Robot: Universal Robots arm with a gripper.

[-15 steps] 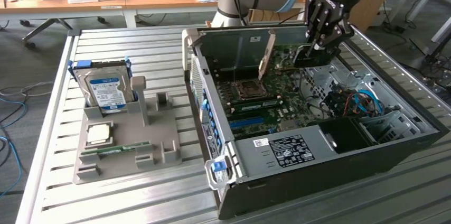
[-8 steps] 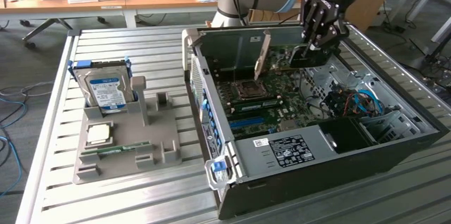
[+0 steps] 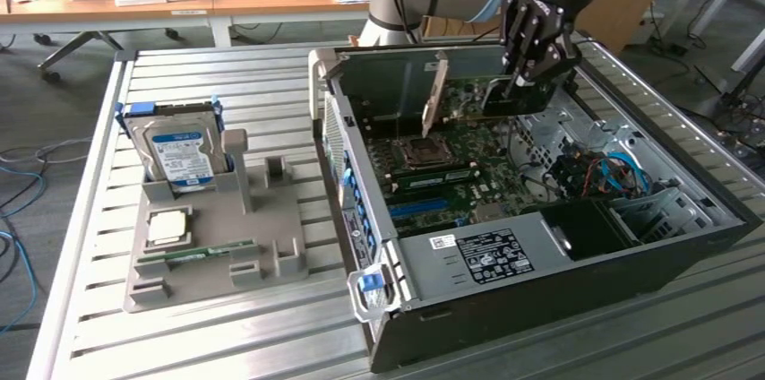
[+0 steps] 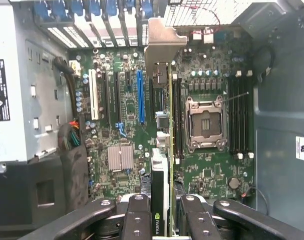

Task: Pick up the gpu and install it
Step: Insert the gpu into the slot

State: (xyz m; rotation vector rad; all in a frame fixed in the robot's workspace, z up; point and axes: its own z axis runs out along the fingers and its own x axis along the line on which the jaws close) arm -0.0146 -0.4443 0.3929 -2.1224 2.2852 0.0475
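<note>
The gpu [image 3: 496, 100] is a thin green card with a silver bracket [image 3: 436, 93] at one end. It hangs on edge inside the open computer case [image 3: 538, 295], just above the motherboard [image 3: 467, 185]. My gripper [image 3: 526, 84] is shut on its top edge from above. In the wrist view the gpu [image 4: 168, 150] shows edge-on between my fingers [image 4: 137, 215], and its bracket [image 4: 162, 47] points toward the case's rear slots. The card sits between the blue slot [image 4: 139, 97] and the CPU socket [image 4: 206, 124].
On the exterior view's left a grey holder [image 3: 278, 259] carries a hard drive [image 3: 179, 151], a CPU chip [image 3: 167, 226] and a RAM stick [image 3: 192, 257]. The power supply [image 3: 485, 254] lies along the case's near side, and cables are bunched toward the right end. Everything rests on a slatted metal table [image 3: 239, 335].
</note>
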